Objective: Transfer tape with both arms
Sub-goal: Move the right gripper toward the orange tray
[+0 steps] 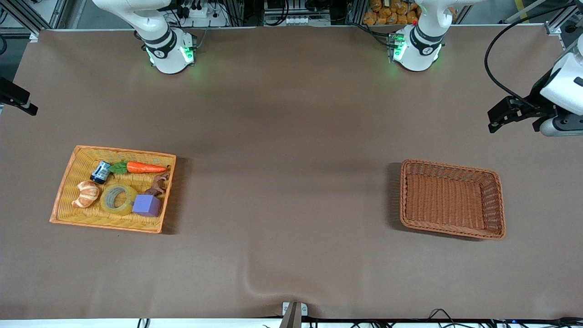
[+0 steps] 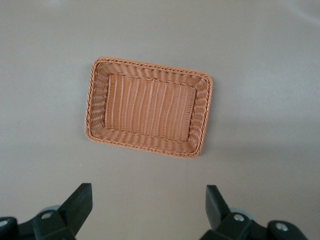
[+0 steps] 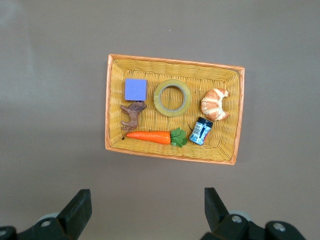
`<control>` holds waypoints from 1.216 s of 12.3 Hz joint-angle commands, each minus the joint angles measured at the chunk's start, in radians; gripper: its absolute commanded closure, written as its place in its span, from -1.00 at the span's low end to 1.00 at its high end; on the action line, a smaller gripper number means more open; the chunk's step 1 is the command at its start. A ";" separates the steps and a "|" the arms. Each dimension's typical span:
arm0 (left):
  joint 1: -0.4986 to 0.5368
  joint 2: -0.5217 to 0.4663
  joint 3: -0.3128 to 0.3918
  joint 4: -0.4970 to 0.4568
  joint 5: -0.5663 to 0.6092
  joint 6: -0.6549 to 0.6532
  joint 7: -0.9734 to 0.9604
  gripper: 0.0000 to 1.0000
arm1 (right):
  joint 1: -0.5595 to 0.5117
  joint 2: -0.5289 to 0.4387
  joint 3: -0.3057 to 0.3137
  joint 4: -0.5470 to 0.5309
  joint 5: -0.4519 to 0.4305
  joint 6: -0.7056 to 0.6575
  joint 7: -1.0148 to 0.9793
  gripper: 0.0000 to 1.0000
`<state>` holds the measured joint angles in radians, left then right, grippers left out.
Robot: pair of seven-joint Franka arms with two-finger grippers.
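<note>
The tape [image 1: 107,203], a yellowish ring, lies flat in the orange-yellow basket [image 1: 61,191] at the right arm's end of the table. It also shows in the right wrist view [image 3: 157,98], between a purple cube and a croissant. My right gripper [image 3: 147,195] is open and empty, high over the table beside that basket [image 3: 172,61]; in the front view it shows at the edge [image 1: 27,108]. My left gripper [image 2: 148,192] is open and empty, high over the table beside the empty brown basket [image 2: 150,107], and shows at the other edge of the front view [image 1: 494,123].
In the yellow basket with the tape lie a carrot [image 1: 145,167], a blue can [image 1: 100,172], a croissant [image 1: 86,193], a purple cube [image 1: 146,205] and a brown figure [image 1: 158,184]. The brown basket [image 1: 451,165] stands at the left arm's end. Brown table between them.
</note>
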<state>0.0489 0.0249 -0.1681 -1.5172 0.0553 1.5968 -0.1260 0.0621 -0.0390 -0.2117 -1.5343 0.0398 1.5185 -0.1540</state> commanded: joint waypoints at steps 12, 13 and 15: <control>-0.001 -0.008 -0.002 0.020 -0.005 -0.055 0.009 -1.00 | 0.019 0.135 0.005 -0.009 0.012 -0.003 -0.022 -1.00; -0.004 -0.006 -0.004 0.017 -0.006 -0.054 0.008 -1.00 | 0.015 0.201 0.005 -0.007 0.009 -0.001 -0.025 -1.00; -0.007 0.003 -0.004 0.022 -0.006 -0.044 0.003 -1.00 | 0.013 0.351 0.005 0.006 0.014 0.015 -0.024 -1.00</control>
<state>0.0443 0.0250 -0.1710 -1.5040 0.0552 1.5589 -0.1252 0.0707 0.1728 -0.2014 -1.5694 0.0438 1.5280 -0.1671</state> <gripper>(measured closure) 0.000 0.000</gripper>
